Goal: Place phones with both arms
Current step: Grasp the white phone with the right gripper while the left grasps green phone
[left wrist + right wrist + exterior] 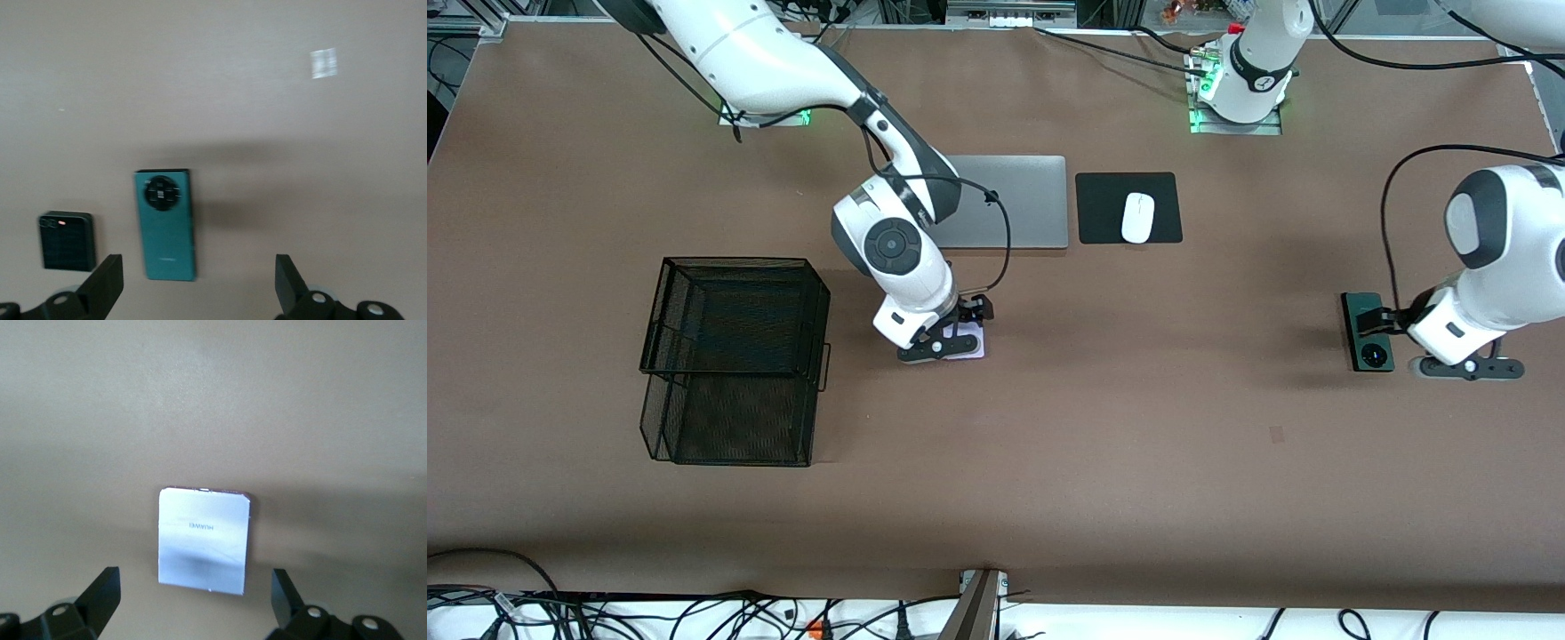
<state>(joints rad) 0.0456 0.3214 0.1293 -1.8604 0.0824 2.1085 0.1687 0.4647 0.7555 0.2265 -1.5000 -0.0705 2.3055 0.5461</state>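
I see the black mesh basket [734, 360] holding nothing. My right gripper [193, 613], fingers spread, hangs over the lilac-white phone [204, 539] lying beside the basket. My left gripper [197, 293], also spread, hangs over the green phone [165, 225]; the black phone [66, 241] lies beside it.

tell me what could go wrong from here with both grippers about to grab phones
1. The green phone lies off-centre between the open left gripper fingers, nearer one finger; a straight descent could clip its edge or nudge it.
2. The black phone sits close beside the green one, so that finger might knock it.
3. The lilac phone lies flat and thin under the open right gripper; the fingers may slide off or push it along the table.
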